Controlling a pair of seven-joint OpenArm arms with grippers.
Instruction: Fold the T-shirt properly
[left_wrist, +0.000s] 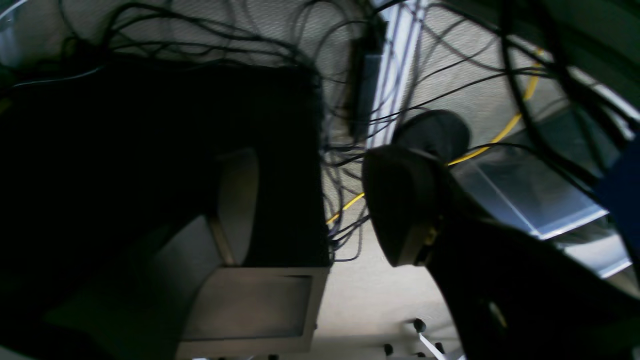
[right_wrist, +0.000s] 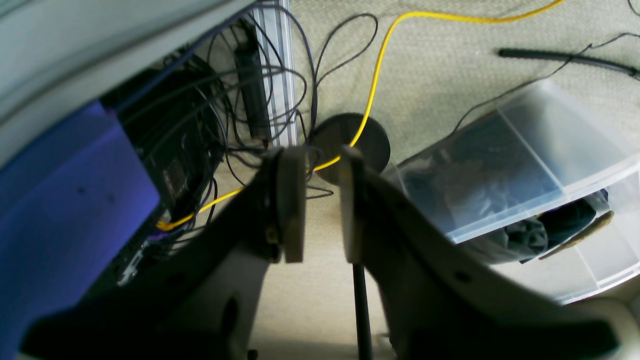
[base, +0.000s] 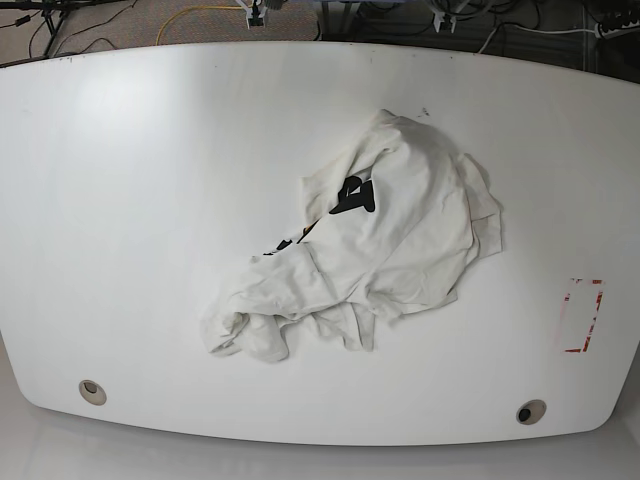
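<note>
Folding has not begun: the T-shirt (base: 375, 235) lies crumpled mid-desk (base: 130, 200). Your left end effector (left_wrist: 310, 205) stands wide apart, your right end effector (right_wrist: 322, 200) narrowly apart, both empty beside the desk. Next, spread the garment flat.

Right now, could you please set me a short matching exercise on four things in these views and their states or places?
Things:
1. T-shirt
2. right gripper
3. yellow cable
4. red-edged marker

States or places:
a. runs across the floor
b. crumpled mid-table
c. jaws slightly apart, holding nothing
d. flat near the table edge

Pairs: 1-b, 2-c, 3-a, 4-d
</note>
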